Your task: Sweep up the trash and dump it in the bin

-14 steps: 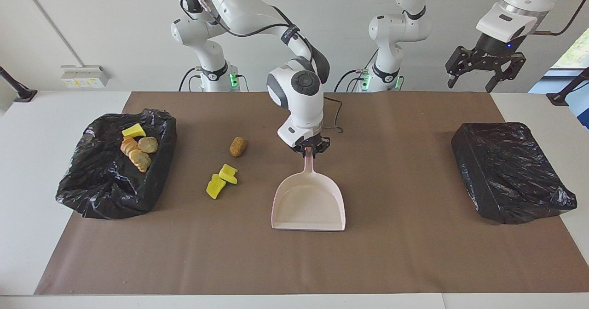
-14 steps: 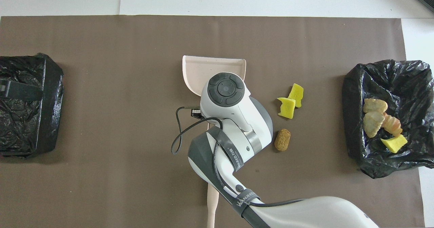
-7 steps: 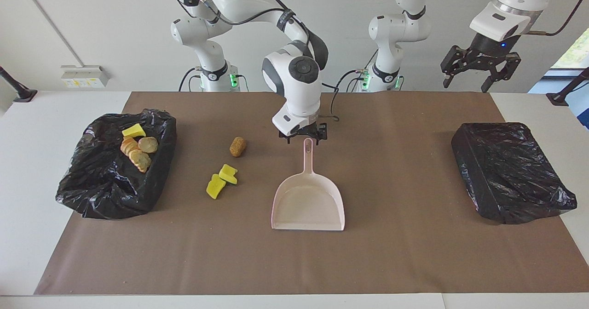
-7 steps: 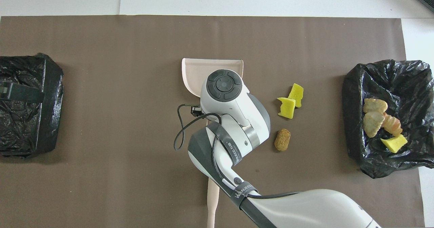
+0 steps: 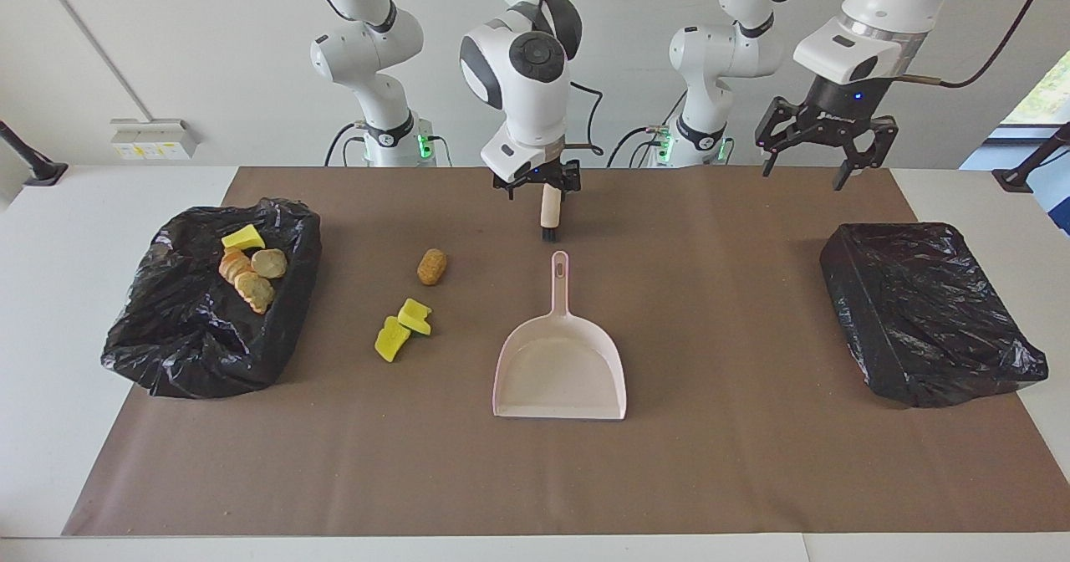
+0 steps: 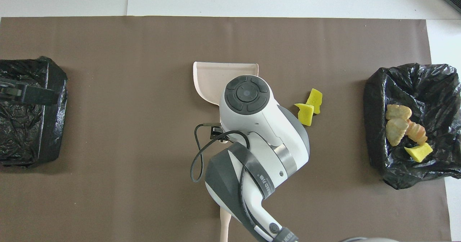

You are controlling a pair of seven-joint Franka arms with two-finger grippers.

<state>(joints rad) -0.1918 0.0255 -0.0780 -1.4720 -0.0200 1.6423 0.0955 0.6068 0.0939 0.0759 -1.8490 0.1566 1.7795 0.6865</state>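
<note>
Sitting at the right arm's end of the table (image 5: 50, 311), an open bin (image 5: 201, 344) lined with black plastic holds part of the trash (image 5: 251, 271): 1 yellow sponge chunk and several tan bread-like lumps. More trash lies loose on the brown mat (image 5: 752, 462) beside the bin, toward the middle: 1 tan lump (image 5: 431, 266), and 2 yellow sponge chunks (image 5: 403, 326) touching each other, farther from the robots than the lump.

The right hand (image 5: 539, 184) hangs over the mat's edge nearest the robots, its fingers spread apart and holding nothing. Under it a pale brush (image 5: 549, 209) lies on the mat, dark bristles pointing at the dustpan; whether the hand touches it I cannot tell.

The pale pink dustpan (image 5: 560, 374) rests flat mid-table, empty, handle toward the robots, just apart from the brush.

The left hand (image 5: 823, 162) hangs in the air toward the left arm's end, wide open and empty.

A closed box (image 5: 928, 311) wrapped in black plastic sits at the left arm's end of the table.
</note>
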